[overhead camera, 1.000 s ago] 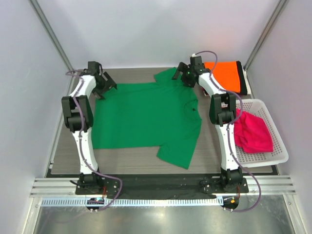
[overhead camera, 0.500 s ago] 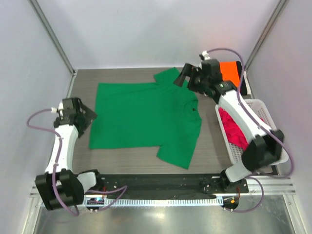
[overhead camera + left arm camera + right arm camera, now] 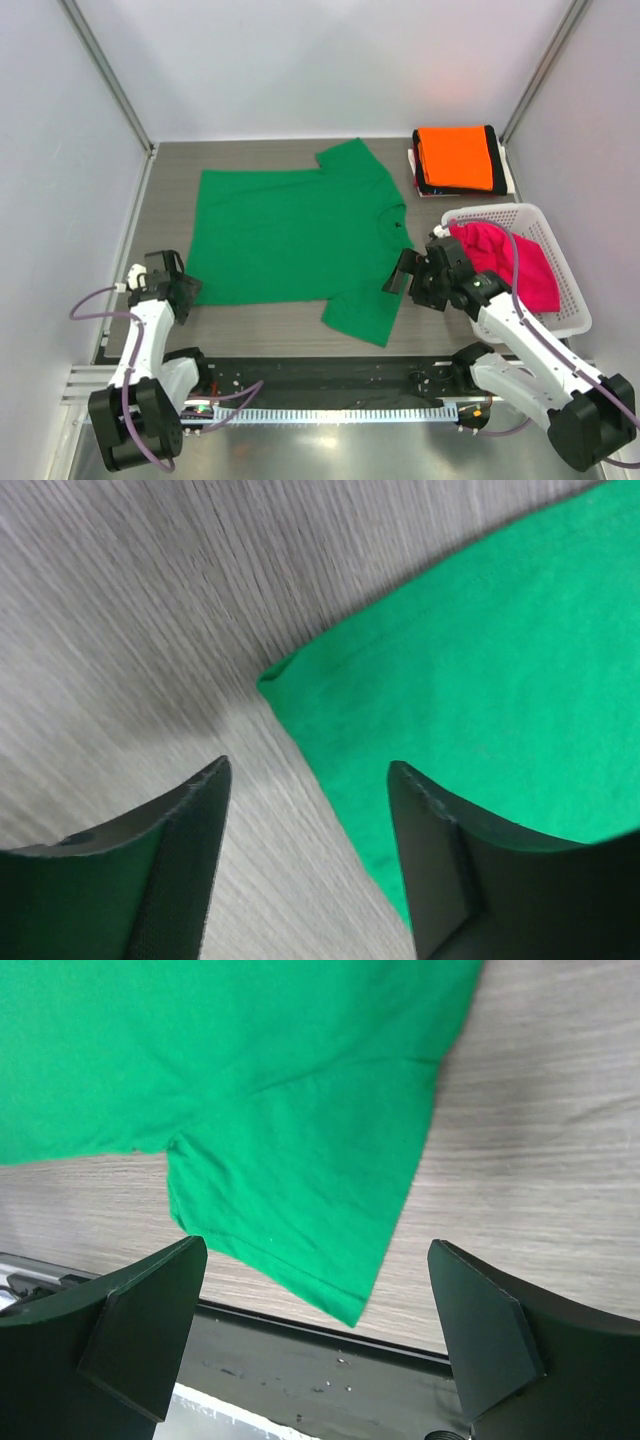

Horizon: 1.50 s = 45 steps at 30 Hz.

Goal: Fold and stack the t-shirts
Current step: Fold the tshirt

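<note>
Both arms have swung back from the far edge of the green t-shirt [image 3: 300, 235] to its near edge. The shirt itself lies spread flat mid-table, same as before. My left gripper [image 3: 310, 780] has its jaws partly apart and empty, just off the near-left hem corner. My right gripper [image 3: 315, 1260] is wide open, empty, over the near sleeve. The orange t-shirt [image 3: 455, 157] sits folded on the black t-shirt [image 3: 497, 165] at far right, magenta t-shirt [image 3: 515, 265] in the basket [image 3: 565, 300]. Flattening looks done — first fold likely next.

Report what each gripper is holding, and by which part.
Nothing is held. The left gripper is open over the green t-shirt's near-left hem corner; the right gripper is open over its near sleeve.
</note>
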Each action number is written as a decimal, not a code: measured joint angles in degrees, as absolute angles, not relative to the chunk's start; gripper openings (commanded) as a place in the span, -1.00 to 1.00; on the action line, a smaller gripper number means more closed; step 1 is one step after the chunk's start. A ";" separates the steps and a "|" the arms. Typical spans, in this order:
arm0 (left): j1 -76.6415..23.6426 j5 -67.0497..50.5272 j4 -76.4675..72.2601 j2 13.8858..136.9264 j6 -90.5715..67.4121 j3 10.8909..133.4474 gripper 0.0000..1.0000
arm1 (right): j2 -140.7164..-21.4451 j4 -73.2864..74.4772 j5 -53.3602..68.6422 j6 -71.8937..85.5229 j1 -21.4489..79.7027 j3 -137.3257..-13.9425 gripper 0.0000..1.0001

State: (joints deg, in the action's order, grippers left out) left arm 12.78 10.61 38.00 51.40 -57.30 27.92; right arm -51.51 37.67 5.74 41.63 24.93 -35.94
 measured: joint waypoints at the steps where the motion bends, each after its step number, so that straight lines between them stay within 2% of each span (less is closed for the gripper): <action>1: 12.78 10.70 36.95 52.07 -57.80 27.38 0.19 | -50.74 37.74 5.74 41.87 24.93 -35.35 0.97; 9: 12.80 11.18 29.65 57.95 -58.76 25.36 -0.08 | -49.82 38.19 5.80 42.94 24.97 -31.73 0.96; 10: 12.80 11.33 28.80 58.37 -58.76 25.34 -0.20 | -49.82 38.19 5.78 43.20 25.02 -31.14 0.96; 12: 12.80 11.62 26.98 59.31 -58.83 25.17 -0.28 | -49.74 38.24 5.78 43.72 25.15 -30.15 0.95; 13: 12.80 11.79 26.28 59.59 -58.92 25.15 -0.43 | -49.74 38.30 5.80 43.94 25.34 -29.67 0.95; 15: 12.80 11.99 25.08 60.03 -58.92 24.86 -0.59 | -49.71 38.33 5.72 44.51 26.26 -28.84 0.94; 16: 12.80 12.05 24.34 60.38 -59.22 24.75 -0.76 | -49.63 38.28 5.65 45.01 26.98 -28.45 0.94; 19: 12.82 12.08 23.57 60.64 -59.33 24.45 -1.00 | -48.99 38.26 5.04 47.03 30.41 -27.11 0.89; 26: 12.82 11.97 23.00 59.24 -59.29 23.53 -1.00 | -52.80 35.86 1.72 54.04 42.24 -25.26 0.65; 28: 12.82 11.90 23.27 58.48 -59.27 23.27 -0.99 | -54.89 34.83 0.27 55.57 44.97 -25.30 0.49; 29: 12.82 11.77 23.51 58.06 -59.18 23.20 -1.00 | -55.61 33.71 -0.16 56.34 45.87 -25.39 0.30; 31: 12.84 11.44 24.01 57.10 -59.09 23.18 -1.00 | -57.36 32.27 -0.84 57.52 47.27 -25.43 0.15; 32: 12.84 11.33 24.18 56.69 -59.07 23.20 -0.99 | -58.08 31.29 -1.28 58.37 47.83 -25.50 -0.06; 34: 12.84 10.92 24.69 55.53 -58.92 23.18 -0.99 | -59.64 29.78 -2.09 59.48 49.04 -25.41 -0.29; 35: 12.84 10.83 24.86 55.05 -58.83 23.18 -1.00 | -60.14 29.12 -2.26 60.05 49.43 -25.41 -0.52; 37: 12.84 10.37 25.43 53.93 -58.48 23.18 -1.00 | -60.90 28.34 -2.94 61.04 50.22 -25.26 -0.73; 38: 12.84 10.15 25.71 53.34 -58.35 23.18 -1.00 | -61.08 28.21 -3.20 61.58 50.50 -25.19 -0.90; 39: 12.84 9.82 26.04 52.69 -58.26 23.18 -0.99 | -61.12 28.21 -3.49 61.80 50.74 -25.12 -0.97; 45: 12.84 8.05 29.43 48.62 -57.93 23.31 -1.00 | -59.35 31.35 -5.82 63.11 51.99 -25.41 -0.97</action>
State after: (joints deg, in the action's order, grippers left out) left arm 12.84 8.05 29.43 48.62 -57.93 23.31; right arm -59.35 31.35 -5.82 63.11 51.99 -25.41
